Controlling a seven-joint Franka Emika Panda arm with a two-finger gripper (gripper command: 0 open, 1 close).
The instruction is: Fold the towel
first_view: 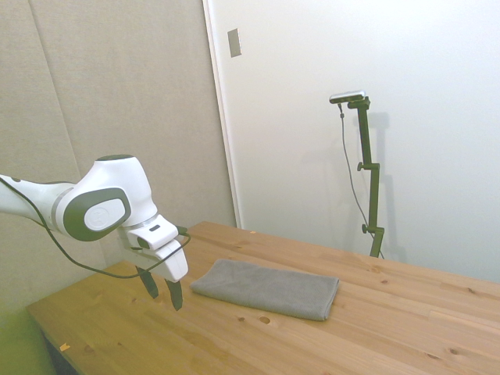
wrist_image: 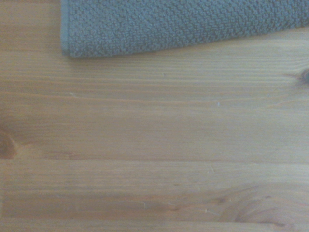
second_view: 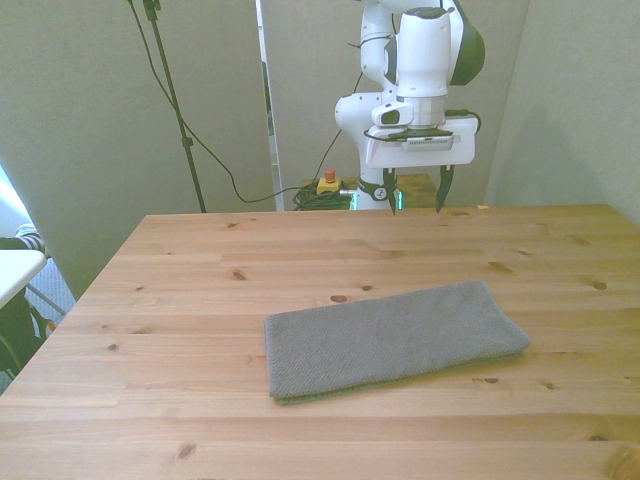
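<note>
Nearest to the front camera lies the plain medium-grey rectangular terry towel (second_view: 392, 340), flat on the light wooden plank worktop (second_view: 200, 270) and already doubled in layers; its long axis runs from the front view's left to the front view's right, a little slanted, with the right end further back. Behind it a strip of bare wood stays free; then, near the far edge, hangs the white two-finger claw (second_view: 415, 192), its dark fingers (second_view: 390, 194) pointing down, spread apart and holding nothing. The claw is above the worktop, not touching it, and well apart from the towel. In the wrist view only one rounded corner and a long edge of the towel (wrist_image: 183, 24) show; the rest is bare wood. I judge that the next move needs the claw to come forward and down to one short end; which end is nearer I cannot tell surely.
</note>
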